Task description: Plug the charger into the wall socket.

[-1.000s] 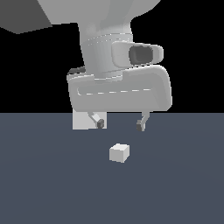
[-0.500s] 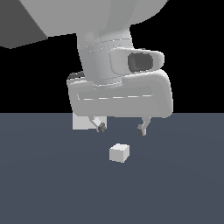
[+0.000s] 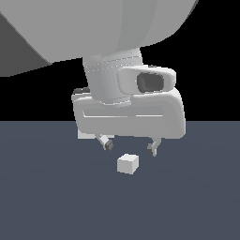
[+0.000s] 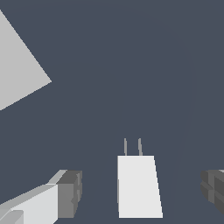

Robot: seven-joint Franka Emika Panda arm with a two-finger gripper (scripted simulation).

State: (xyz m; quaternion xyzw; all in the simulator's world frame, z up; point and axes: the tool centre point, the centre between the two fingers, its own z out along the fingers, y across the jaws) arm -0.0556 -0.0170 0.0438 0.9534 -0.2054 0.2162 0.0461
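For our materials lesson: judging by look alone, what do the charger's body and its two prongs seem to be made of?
Charger: body looks like matte white plastic, plain and without gloss, though the render leaves this open. Prongs: thin grey rods, probably metal; no shine shows.

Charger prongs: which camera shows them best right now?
The wrist view. There the charger shows two thin prongs sticking out of one end, between the open gripper's fingers. The exterior view shows only a plain white cube, prongs not visible.

charger (image 3: 127,164) on floor, below gripper (image 3: 130,147), between its fingers
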